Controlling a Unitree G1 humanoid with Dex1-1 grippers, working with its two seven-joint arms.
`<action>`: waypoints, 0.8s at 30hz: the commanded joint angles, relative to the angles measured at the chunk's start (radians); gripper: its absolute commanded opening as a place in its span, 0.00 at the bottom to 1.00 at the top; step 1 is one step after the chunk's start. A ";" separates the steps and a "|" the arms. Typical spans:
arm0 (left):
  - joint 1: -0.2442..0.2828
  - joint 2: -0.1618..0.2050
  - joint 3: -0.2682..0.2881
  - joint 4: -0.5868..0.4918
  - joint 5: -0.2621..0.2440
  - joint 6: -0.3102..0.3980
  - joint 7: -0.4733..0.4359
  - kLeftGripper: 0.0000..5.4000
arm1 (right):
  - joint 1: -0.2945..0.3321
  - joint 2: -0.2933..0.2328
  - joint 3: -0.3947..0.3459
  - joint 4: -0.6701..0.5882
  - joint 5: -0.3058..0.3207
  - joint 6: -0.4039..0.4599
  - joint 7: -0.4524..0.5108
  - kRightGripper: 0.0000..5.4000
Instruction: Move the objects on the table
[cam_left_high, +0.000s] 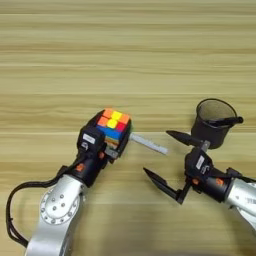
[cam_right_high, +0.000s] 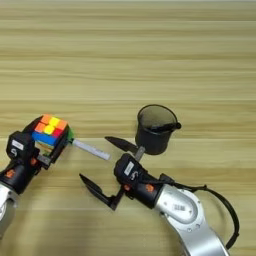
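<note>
- Table (cam_left_high: 128, 55): broad light wood top, pale yellow-tan, horizontal plank-like grain; fills the whole view.
- Light: even, soft, faint shadows only.

Overlapping head views, steeply down, near

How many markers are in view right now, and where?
2. One marker sits in the black mesh cup, its black end sticking over the rim. Another lies flat on the table, right beside the puzzle cube in the left gripper. More could be hidden.
</note>
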 joint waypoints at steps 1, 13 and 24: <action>0.007 0.000 -0.065 -0.015 0.007 0.006 -0.017 0.61 | -0.004 0.008 0.015 0.028 -0.012 -0.020 -0.006 1.00; 0.012 -0.014 -0.252 0.012 0.045 0.009 -0.014 0.61 | -0.008 0.025 0.018 0.031 -0.006 -0.030 -0.022 1.00; 0.008 -0.006 -0.262 0.033 0.054 0.012 0.002 0.61 | -0.018 0.041 -0.008 0.029 0.000 -0.049 -0.053 1.00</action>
